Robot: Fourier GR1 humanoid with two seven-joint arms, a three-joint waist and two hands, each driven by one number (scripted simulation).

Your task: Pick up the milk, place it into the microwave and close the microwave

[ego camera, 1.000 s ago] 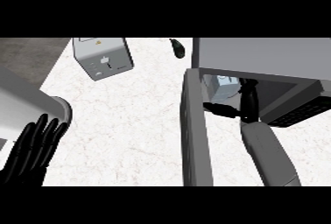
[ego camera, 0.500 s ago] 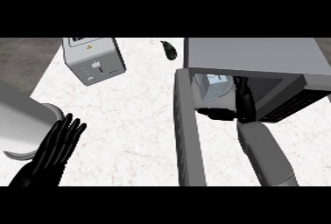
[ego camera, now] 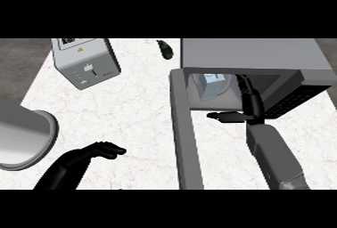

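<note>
The microwave (ego camera: 256,53) stands at the upper right, and its door (ego camera: 184,133) hangs open toward me as a long grey slab. Inside, at the left of the cavity, the milk carton (ego camera: 214,84) stands upright. My right hand (ego camera: 251,104) reaches into the cavity just right of the carton. Its fingers are straight, its thumb sticks out to the left, and it holds nothing. My left hand (ego camera: 92,156) is low at the left over the white counter (ego camera: 132,111). It is open, with fingers pointing right toward the door, some way short of it.
A grey toaster (ego camera: 85,62) sits at the upper left. A large grey round vessel (ego camera: 23,133) stands at the left edge, close to my left forearm. A small dark object (ego camera: 166,48) lies by the microwave's far left corner.
My left hand has swung right and turned its fingers from upright toward the door. The right hand stays inside the microwave beside the carton.
</note>
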